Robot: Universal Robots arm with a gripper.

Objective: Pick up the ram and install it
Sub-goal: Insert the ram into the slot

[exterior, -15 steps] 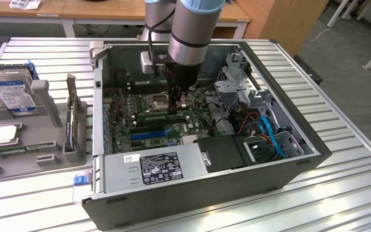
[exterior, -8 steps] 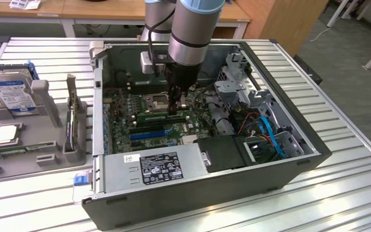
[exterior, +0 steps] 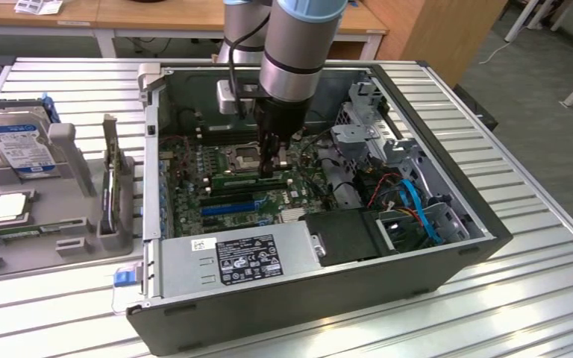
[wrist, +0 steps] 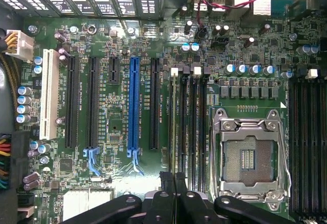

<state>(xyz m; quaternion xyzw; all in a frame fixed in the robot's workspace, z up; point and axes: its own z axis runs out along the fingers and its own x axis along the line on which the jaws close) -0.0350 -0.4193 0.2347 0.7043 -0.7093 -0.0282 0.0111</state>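
The ram (exterior: 236, 180) is a thin green stick standing on edge in a black slot on the motherboard, inside the open computer case (exterior: 366, 291). My gripper (exterior: 269, 170) reaches straight down into the case, and its tips are at the ram's top edge near the middle. The fingers are shut together. I cannot tell whether they pinch the stick or only rest on it. In the wrist view the shut gripper (wrist: 174, 177) hangs over the row of long black memory slots (wrist: 198, 127), beside the empty CPU socket (wrist: 250, 157).
A grey tray at the exterior view's left holds a blue-labelled hard drive (exterior: 18, 142), a square silver CPU chip (exterior: 8, 209) and another thin stick upright in a holder (exterior: 116, 179). The power supply (exterior: 242, 257), drive cage and blue cables (exterior: 421, 209) crowd the case.
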